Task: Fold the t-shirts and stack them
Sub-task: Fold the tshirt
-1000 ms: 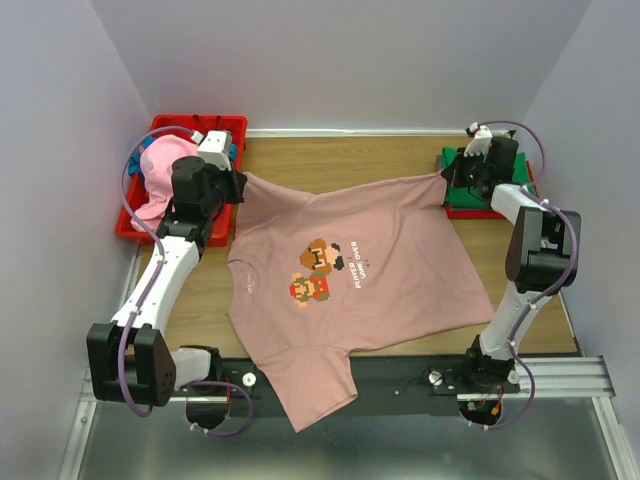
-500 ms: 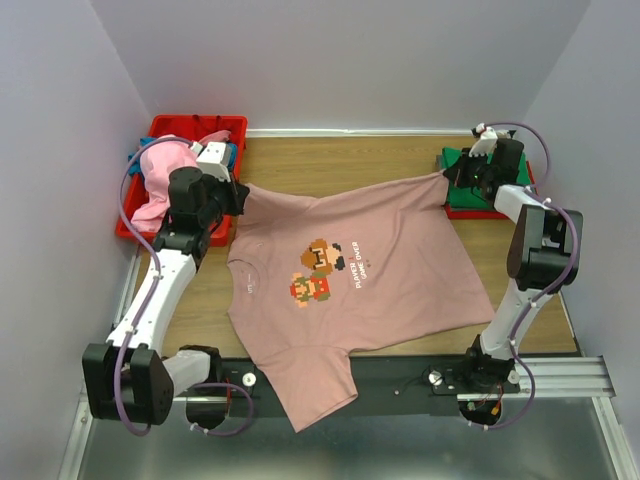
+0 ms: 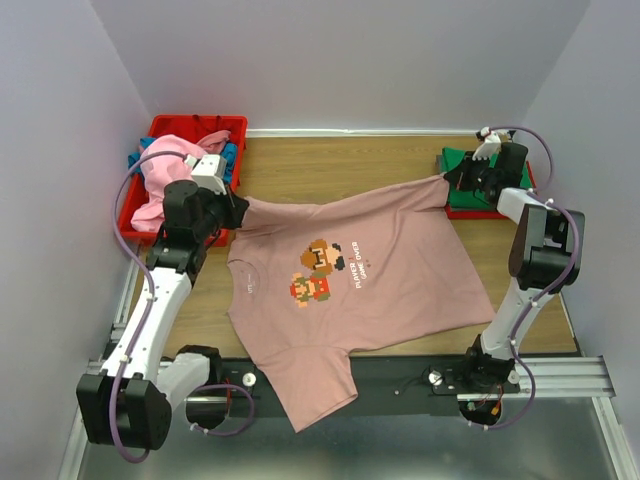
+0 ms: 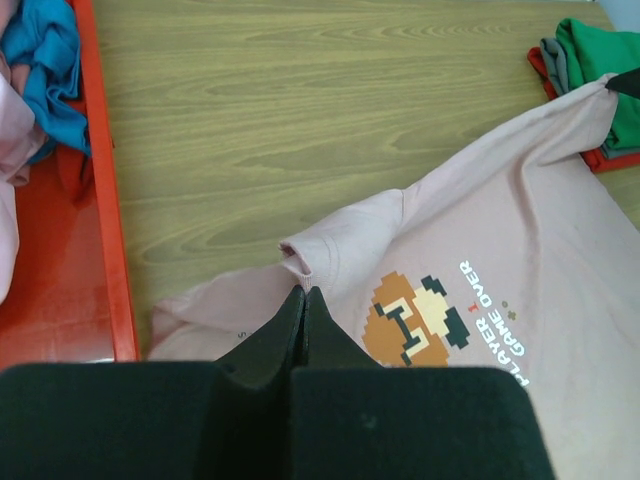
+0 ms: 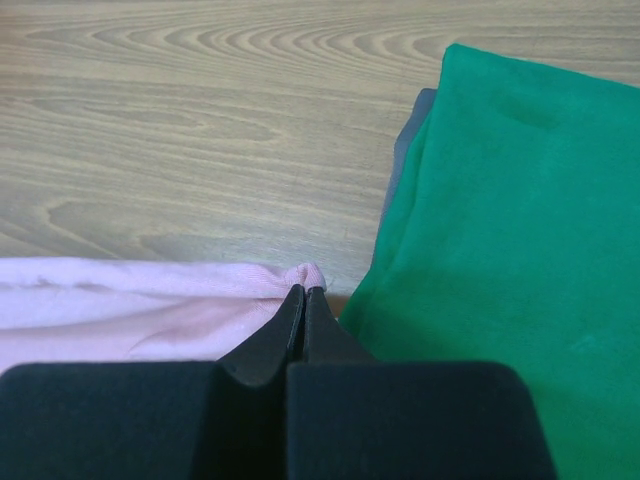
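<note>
Clamped on far corners of the pink shirt (image 3: 390, 290) by left gripper (image 4: 303, 291) and right gripper (image 5: 303, 291); seemingly pulled taut above the table (image 3: 330, 165).

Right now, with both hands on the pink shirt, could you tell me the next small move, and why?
Probably raise both hands slightly and carry the far edge toward the arms, folding it over the print. The left hand is shut on the far sleeve, the right hand on the hem corner beside the green stack, and the dusty-pink shirt lies spread between them.
</note>
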### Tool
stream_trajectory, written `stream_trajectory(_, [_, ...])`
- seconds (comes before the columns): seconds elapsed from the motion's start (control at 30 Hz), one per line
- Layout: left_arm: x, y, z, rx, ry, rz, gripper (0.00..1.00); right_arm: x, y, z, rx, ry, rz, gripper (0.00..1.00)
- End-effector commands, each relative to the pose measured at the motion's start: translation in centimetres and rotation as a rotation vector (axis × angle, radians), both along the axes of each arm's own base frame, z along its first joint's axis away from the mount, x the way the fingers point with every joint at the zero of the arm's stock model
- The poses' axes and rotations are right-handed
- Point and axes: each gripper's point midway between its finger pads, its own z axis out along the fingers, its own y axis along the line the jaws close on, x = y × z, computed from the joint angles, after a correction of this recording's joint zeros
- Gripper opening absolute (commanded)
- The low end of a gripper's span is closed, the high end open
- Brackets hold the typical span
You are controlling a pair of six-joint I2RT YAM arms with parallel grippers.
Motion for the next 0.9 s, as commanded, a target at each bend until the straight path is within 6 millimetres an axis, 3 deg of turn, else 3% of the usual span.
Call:
stream_trajectory(0.0, [-1.2, 0.5, -1.2, -0.001, 0.042, 0.032, 0.00, -0.2, 0.0, -0.9, 0.036, 0.005, 0.015, 0.01])
stream_trajectory(0.27, [-2.2, 0.0, -2.2, -0.018, 0.065, 0.019, 0.00, -1.1, -0.2, -0.9, 0.055, 0.002, 0.042, 0.00])
stream_trajectory(0.63, [-3.3, -0.4, -1.8, -0.060, 0.100, 0.013, 0.00, -2.5, 0.1, -1.0, 0.081, -0.007, 0.121, 0.00])
stream_trajectory(0.87, [-4.3, -0.5, -1.3, -0.098, 0.120, 0.028, 0.00, -2.4, 0.6, 0.1, 0.097, -0.037, 0.170, 0.00])
